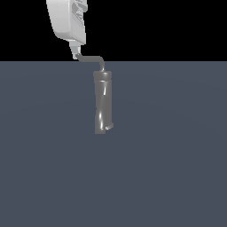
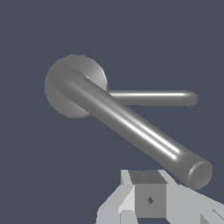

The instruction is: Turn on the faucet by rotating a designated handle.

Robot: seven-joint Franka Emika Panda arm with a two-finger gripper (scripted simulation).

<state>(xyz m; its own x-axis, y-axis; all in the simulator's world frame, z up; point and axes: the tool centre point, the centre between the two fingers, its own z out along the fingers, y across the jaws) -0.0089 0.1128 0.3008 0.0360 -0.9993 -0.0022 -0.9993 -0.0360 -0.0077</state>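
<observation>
The faucet is a tall glossy grey column standing on the dark floor, with a small nub at its base. The handle is a thin bent rod on top, reaching toward the exterior view's left. My gripper hangs from above with its fingertips at the handle's free end. In the wrist view the handle runs from the faucet's round top to just beside my gripper. The fingers look closed together, with the rod end beside them, not between them.
A flat dark grey floor lies all around the faucet. In the wrist view a thinner grey rod sticks out sideways from below the column's top.
</observation>
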